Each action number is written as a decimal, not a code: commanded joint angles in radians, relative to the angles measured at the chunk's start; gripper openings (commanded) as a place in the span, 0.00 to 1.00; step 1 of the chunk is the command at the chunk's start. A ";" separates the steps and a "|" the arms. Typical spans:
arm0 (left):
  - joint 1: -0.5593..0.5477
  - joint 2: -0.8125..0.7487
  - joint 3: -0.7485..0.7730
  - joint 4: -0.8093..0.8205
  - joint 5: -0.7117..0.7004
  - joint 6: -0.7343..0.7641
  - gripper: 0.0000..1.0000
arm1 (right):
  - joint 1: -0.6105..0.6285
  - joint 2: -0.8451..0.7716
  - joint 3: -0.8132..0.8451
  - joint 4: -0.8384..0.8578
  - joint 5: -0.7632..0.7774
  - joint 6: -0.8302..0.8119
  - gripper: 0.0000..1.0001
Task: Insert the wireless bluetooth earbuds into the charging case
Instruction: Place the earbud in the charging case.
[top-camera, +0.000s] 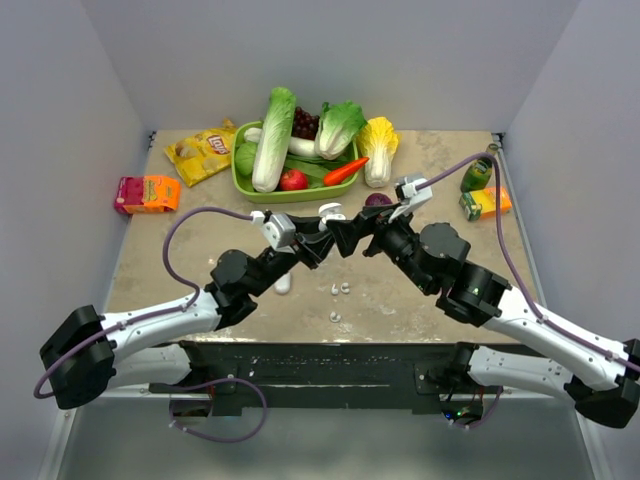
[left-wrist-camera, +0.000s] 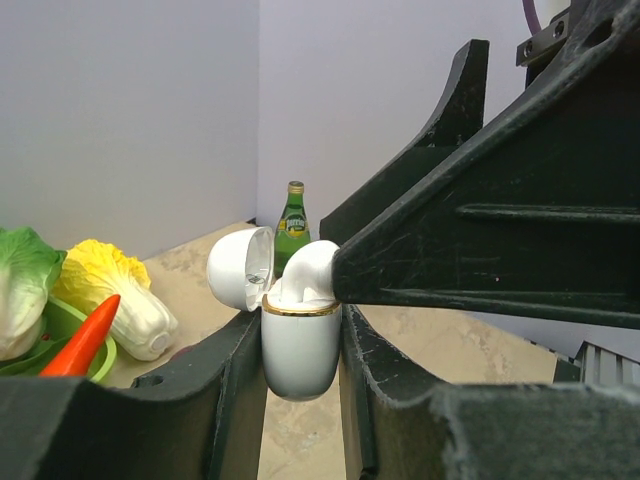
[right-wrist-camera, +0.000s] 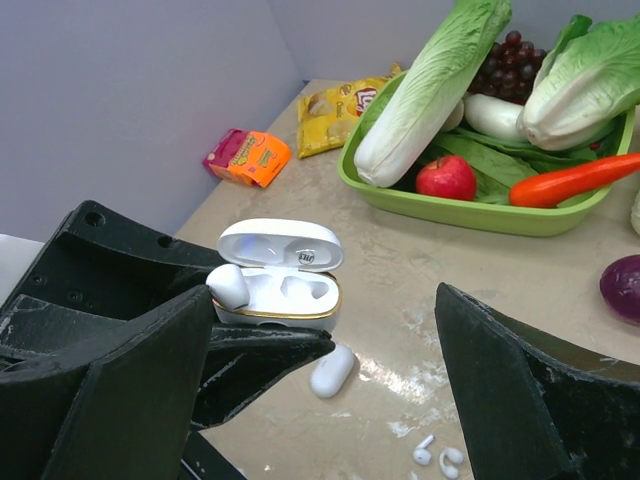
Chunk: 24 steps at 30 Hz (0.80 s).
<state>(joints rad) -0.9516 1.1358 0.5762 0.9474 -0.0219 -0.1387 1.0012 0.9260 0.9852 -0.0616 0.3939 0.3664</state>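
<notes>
My left gripper (left-wrist-camera: 300, 352) is shut on the white charging case (left-wrist-camera: 300, 345), holding it above the table with its lid (right-wrist-camera: 280, 245) open. One white earbud (right-wrist-camera: 228, 285) stands tilted in the case's left slot, partly sticking out. My right gripper (right-wrist-camera: 325, 300) is open wide. Its left finger (left-wrist-camera: 480, 230) touches that earbud (left-wrist-camera: 310, 268) from the side, and nothing lies between the jaws. In the top view the two grippers meet at the case (top-camera: 330, 211). More small earbuds (right-wrist-camera: 424, 452) lie on the table below, with a white oblong piece (right-wrist-camera: 332, 371) beside them.
A green tray (top-camera: 240, 185) of vegetables stands at the back, with a carrot (top-camera: 345, 171) on its rim. A chips bag (top-camera: 203, 152) and an orange-pink box (top-camera: 147, 193) lie to the left. A green bottle (top-camera: 477, 172), a juice box (top-camera: 485, 203) and a purple onion (right-wrist-camera: 622, 288) are on the right.
</notes>
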 joint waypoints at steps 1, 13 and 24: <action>-0.006 -0.037 0.022 0.042 0.013 -0.006 0.00 | -0.006 -0.027 0.004 0.003 0.059 -0.011 0.93; -0.006 -0.057 0.017 0.048 0.016 -0.006 0.00 | -0.012 -0.024 -0.003 -0.009 0.072 -0.011 0.93; -0.004 -0.018 0.068 -0.062 -0.032 -0.002 0.00 | -0.015 -0.104 -0.039 0.114 -0.045 -0.012 0.96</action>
<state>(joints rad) -0.9516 1.1015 0.5812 0.9199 -0.0269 -0.1387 0.9890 0.8520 0.9302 -0.0410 0.4137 0.3649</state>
